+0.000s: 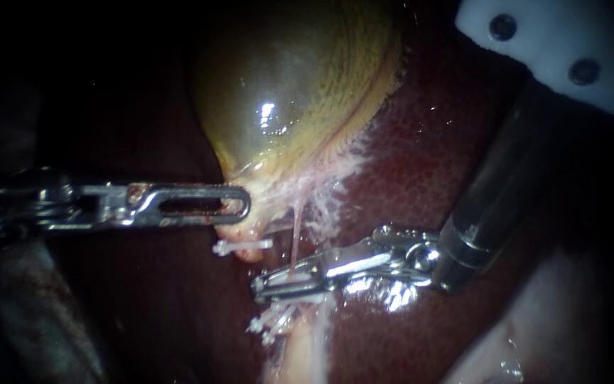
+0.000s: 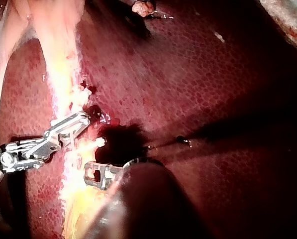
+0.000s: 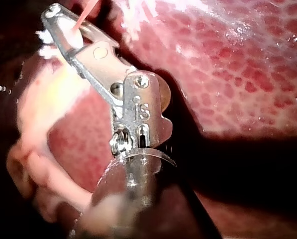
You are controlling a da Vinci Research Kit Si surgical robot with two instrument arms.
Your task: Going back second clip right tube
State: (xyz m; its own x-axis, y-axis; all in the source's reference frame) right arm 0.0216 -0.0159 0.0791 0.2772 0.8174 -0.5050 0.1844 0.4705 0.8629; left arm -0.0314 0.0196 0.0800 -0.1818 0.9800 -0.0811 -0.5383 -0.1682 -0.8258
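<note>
The yellow-green gallbladder (image 1: 293,85) lies on the dark red liver (image 1: 428,163). My left instrument (image 1: 239,206) is shut on the gallbladder's narrow lower end. A thin pink tube (image 1: 295,238) runs down from there into the jaws of my right instrument (image 1: 268,286). These stand slightly open, one on each side of the tube. In the right wrist view the tube (image 3: 83,12) crosses my right instrument (image 3: 58,22) near its tip. One white clip (image 1: 243,245) sits just under the left jaws. More white clips (image 1: 271,323) lie below the right jaws.
A white plastic piece with two dark holes (image 1: 556,50) fills the upper right corner above the right shaft (image 1: 499,192). Pale fatty tissue (image 1: 307,348) runs down from the clips. In the left wrist view my left instrument (image 2: 96,174) lies close to my right instrument (image 2: 71,127).
</note>
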